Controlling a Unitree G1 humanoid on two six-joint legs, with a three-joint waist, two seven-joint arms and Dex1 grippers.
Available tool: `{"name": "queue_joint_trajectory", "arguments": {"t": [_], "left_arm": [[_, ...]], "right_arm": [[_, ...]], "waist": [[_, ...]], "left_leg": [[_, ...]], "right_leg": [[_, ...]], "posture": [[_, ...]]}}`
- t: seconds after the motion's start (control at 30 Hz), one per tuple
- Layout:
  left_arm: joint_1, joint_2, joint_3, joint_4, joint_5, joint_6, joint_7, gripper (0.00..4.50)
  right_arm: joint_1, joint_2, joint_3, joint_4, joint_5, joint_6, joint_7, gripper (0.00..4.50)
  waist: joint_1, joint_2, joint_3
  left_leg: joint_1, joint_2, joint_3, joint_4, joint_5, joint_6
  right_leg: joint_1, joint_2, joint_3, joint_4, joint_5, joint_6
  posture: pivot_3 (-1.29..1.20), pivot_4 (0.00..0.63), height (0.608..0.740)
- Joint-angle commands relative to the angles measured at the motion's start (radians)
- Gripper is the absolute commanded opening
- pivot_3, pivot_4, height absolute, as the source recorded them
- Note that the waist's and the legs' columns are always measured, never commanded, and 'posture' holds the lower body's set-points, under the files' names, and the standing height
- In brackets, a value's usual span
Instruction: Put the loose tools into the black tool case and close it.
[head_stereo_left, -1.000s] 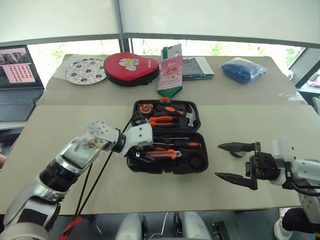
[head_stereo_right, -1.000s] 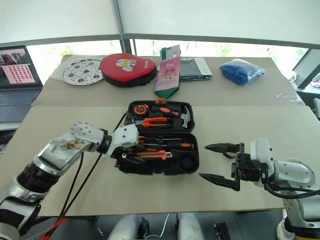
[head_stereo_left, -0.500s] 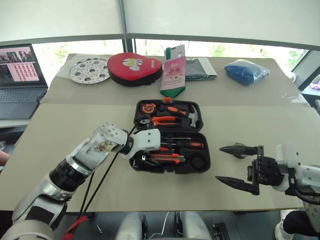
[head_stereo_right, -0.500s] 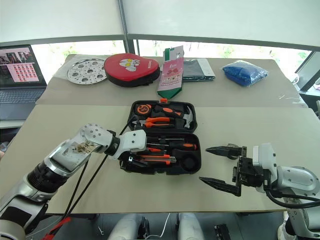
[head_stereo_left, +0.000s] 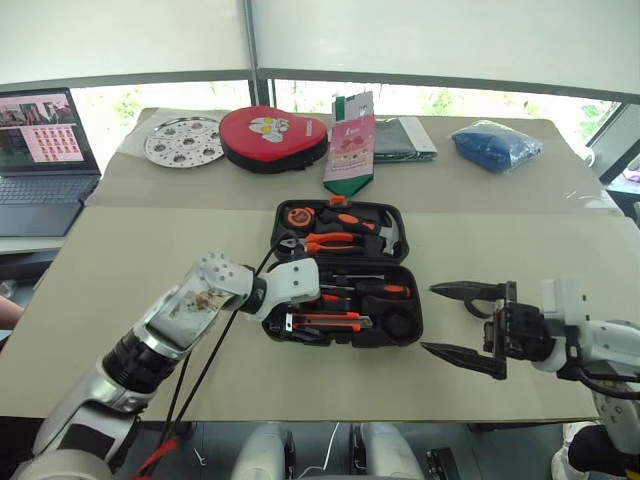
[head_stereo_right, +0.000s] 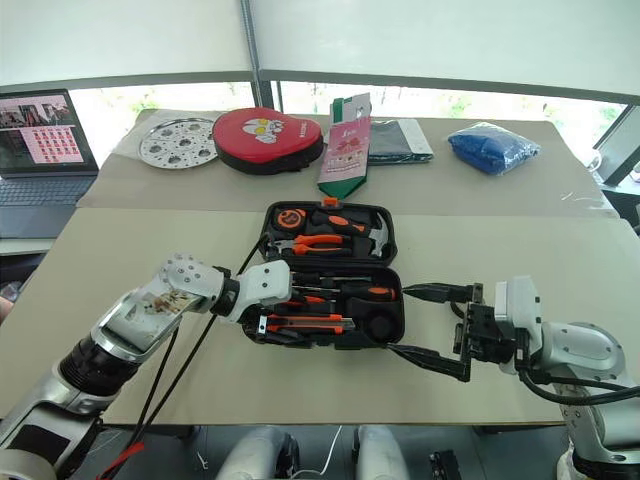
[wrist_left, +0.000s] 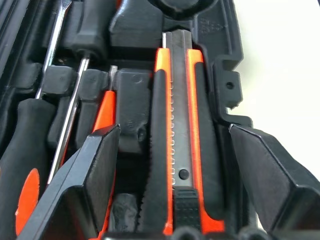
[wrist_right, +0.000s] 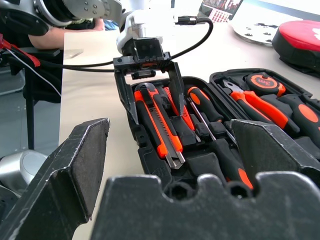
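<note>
The black tool case (head_stereo_left: 412, 300) lies open in the middle of the table, lid half on the far side. An orange-black utility knife (wrist_left: 177, 125) lies in a recess along the near edge. My left gripper (wrist_left: 172, 132) hangs open over the knife, one finger on each side, touching nothing. Beside the knife lie a thin orange tester pen (wrist_left: 105, 112) and two screwdrivers (head_stereo_left: 375, 290) with orange-and-black handles. My right gripper (head_stereo_left: 428, 318) stands open and empty just right of the case, pointing at it.
Orange-handled pliers (head_stereo_left: 335, 240), a hammer (head_stereo_left: 385, 228) and an orange tape measure (head_stereo_left: 297, 216) sit in the lid. At the table's far side are a red heart-shaped case (head_stereo_left: 272, 137), a perforated metal plate (head_stereo_left: 183, 140), a pink packet (head_stereo_left: 350, 145) and a blue bag (head_stereo_left: 497, 143). A laptop (head_stereo_left: 40, 145) stands far left.
My left gripper's fingers have spread apart and let go of the utility knife, which now rests in the case. The right arm has held still; the camera has shifted a little.
</note>
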Motion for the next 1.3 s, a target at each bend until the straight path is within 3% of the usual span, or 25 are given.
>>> {"name": "queue_joint_trajectory", "arguments": {"t": [0.03, 0.1, 0.2, 0.5, 0.73, 0.93, 1.03, 1.17, 1.3], "left_arm": [[0.016, -0.038, 0.109, -0.01, -0.081, -0.11, -0.009, 4.28], [0.031, -0.052, 0.147, 0.002, -0.114, -0.157, -0.027, 4.28], [0.052, -0.054, 0.175, 0.026, -0.149, -0.182, -0.055, 3.49], [0.113, -0.054, 0.146, 0.082, -0.106, -0.263, -0.064, 0.05], [0.142, -0.047, 0.061, 0.131, -0.013, -0.26, -0.051, 0.05], [0.146, -0.063, 0.005, 0.154, 0.032, -0.121, 0.006, 0.05], [0.154, -0.068, -0.024, 0.18, 0.064, -0.158, 0.016, 0.05], [0.182, -0.077, -0.048, 0.198, 0.088, -0.175, 0.039, 0.05], [0.202, -0.109, 0.007, 0.197, 0.048, -0.252, 0.052, 0.05]], "right_arm": [[-0.006, 0.003, -0.016, -0.024, 0.021, 0.012, -0.01, 4.5], [-0.006, 0.006, -0.017, -0.024, 0.024, 0.016, -0.015, 4.5], [-0.005, 0.014, -0.015, -0.027, 0.024, 0.019, -0.023, 4.5], [0.002, 0.026, -0.025, -0.02, 0.017, 0.016, -0.033, 4.5], [0.009, 0.027, -0.027, -0.026, 0.021, 0.016, -0.041, 4.5], [0.004, 0.026, -0.028, -0.029, 0.025, 0.017, -0.043, 4.5], [-0.003, 0.028, -0.024, -0.028, 0.023, 0.014, -0.047, 4.5], [-0.009, 0.03, -0.023, -0.023, 0.018, 0.01, -0.048, 4.5], [-0.008, 0.033, -0.029, -0.023, 0.017, 0.009, -0.054, 4.5]], "waist": [[0.0, 0.0, 0.0], [0.0, 0.0, 0.0], [-0.002, 0.0, 0.0], [-0.007, 0.0, 0.0], [-0.004, 0.0, 0.0], [-0.006, 0.003, -0.002], [-0.005, 0.003, -0.003], [-0.005, 0.006, -0.013], [-0.001, 0.009, -0.018]], "left_leg": [[0.0, 0.0, 0.0, 0.0, 0.0, -0.001], [-0.001, 0.0, 0.0, 0.001, 0.001, -0.001], [-0.001, 0.0, 0.0, 0.001, 0.0, -0.001], [0.0, 0.0, 0.0, 0.0, 0.0, -0.001], [0.0, 0.0, 0.0, 0.001, 0.0, 0.0], [0.005, 0.0, 0.0, 0.0, -0.003, 0.006], [0.015, 0.001, 0.0, -0.002, -0.004, 0.006], [0.015, 0.001, 0.0, -0.002, -0.004, 0.007], [0.016, 0.001, 0.0, -0.002, -0.005, 0.007]], "right_leg": [[0.0, 0.0, 0.0, 0.0, 0.0, 0.0], [-0.001, 0.0, 0.0, 0.0, 0.0, 0.0], [0.0, 0.0, 0.0, 0.0, 0.0, 0.0], [0.0, 0.0, 0.0, 0.0, 0.0, 0.0], [0.0, 0.0, 0.0, 0.0, 0.0, 0.0], [0.005, 0.0, 0.0, 0.0, 0.0, 0.0], [0.015, 0.0, 0.0, -0.002, 0.0, 0.001], [0.015, -0.001, 0.0, -0.002, 0.0, 0.001], [0.015, -0.002, 0.0, -0.002, 0.0, 0.001]], "posture": [[0.0, 0.15, 0.74], [0.0, 0.15, 0.74], [0.0, 0.15, 0.74], [0.0, 0.15, 0.74], [0.0, 0.15, 0.74], [0.0, 0.15, 0.74], [0.0, 0.15, 0.74], [0.0, 0.15, 0.74], [0.0, 0.15, 0.74]]}}
